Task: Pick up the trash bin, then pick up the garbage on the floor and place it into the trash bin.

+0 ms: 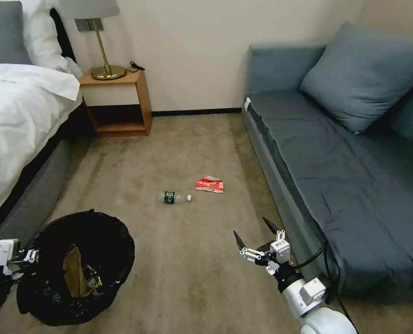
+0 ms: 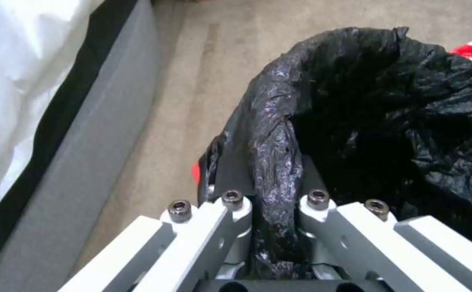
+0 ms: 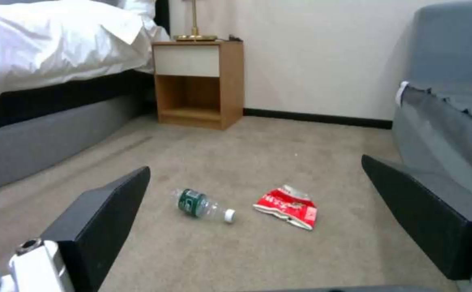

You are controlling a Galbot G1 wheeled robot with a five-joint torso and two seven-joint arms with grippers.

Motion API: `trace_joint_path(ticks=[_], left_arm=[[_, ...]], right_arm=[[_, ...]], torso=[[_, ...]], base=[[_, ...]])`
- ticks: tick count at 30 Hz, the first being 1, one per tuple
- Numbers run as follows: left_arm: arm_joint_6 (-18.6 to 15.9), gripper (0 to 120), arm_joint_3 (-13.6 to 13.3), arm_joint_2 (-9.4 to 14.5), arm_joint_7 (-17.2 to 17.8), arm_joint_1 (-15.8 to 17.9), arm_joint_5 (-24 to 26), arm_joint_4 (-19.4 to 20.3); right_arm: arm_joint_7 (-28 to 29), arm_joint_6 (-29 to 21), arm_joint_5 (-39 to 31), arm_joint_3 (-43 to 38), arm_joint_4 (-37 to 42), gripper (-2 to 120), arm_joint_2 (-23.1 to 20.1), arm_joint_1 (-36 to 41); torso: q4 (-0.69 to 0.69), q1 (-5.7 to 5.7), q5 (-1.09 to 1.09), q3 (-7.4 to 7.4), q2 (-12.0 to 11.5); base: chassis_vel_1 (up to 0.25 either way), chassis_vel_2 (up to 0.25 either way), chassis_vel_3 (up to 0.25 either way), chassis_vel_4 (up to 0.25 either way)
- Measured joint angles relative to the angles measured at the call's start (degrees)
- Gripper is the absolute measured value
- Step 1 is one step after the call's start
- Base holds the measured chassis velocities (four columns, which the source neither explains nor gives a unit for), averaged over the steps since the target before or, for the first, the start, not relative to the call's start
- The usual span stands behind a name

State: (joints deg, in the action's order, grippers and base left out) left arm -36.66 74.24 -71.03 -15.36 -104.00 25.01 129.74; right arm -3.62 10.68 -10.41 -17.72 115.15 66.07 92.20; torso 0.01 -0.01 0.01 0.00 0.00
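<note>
Left tool [image 2: 276,211]: I have it clamped on the black-bagged rim of the trash bin [image 1: 79,266], low at my left beside the bed [image 1: 25,120].
Right tool [image 1: 257,237]: my fingers spread wide, holding nothing, above the carpet near the sofa [image 1: 345,185].
Bin contents: tan wrapper [image 1: 74,271] inside.
Floor: bottle [image 1: 173,197] and red-white packet [image 1: 210,184] just beside each other, ahead of me.

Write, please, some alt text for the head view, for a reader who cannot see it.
A plastic bottle and a crumpled red packet lie on the carpet between bed and sofa. The right gripper hangs open nearer the robot; the left gripper holds the trash bin by its rim, with wrappers inside.
</note>
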Motion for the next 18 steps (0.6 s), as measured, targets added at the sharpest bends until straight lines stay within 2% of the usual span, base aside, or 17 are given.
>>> trace_joint_path(ticks=[10, 18], left_arm=[[0.0, 5, -0.1, 0.0, 0.0, 0.2, 0.0, -0.4], [0.1, 5, 0.1, 0.1, -0.1, 0.1, -0.1, -0.9]], right_arm=[[-1.0, 0.5, -0.2, 1.7, -1.3, 100, 0.3, -0.9], [-2.1, 0.2, -0.4, 2.8, -1.8, 100, 0.3, -2.3]], torso=[[0.0, 0.0, -0.01, 0.0, 0.0], [-0.01, 0.01, -0.01, 0.01, 0.0]], base=[[0.0, 0.0, 0.0, 0.0], [-0.062, 0.057, 0.071, -0.061]])
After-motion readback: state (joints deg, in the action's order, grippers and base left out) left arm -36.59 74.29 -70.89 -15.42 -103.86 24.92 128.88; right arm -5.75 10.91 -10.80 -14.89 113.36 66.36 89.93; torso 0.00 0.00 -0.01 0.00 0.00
